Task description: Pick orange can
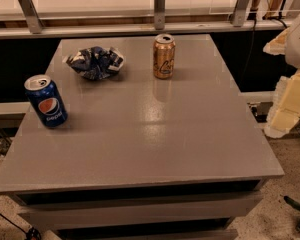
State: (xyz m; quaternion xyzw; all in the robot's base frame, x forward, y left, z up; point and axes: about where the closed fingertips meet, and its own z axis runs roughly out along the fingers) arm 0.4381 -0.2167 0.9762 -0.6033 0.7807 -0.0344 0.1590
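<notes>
Camera view puts what seems to be the pale, blocky gripper (289,104) off the right edge of the grey table (155,134); whether it is wide or narrow I cannot tell. Well to its left and farther back, the golden-orange metal drink can (164,56) stands upright and untouched, so reaching, grasping and lifting all remain. Farther left lie a crumpled blue-and-white snack bag (95,62) and an upright blue Pepsi can (46,101); their contents are hidden.
</notes>
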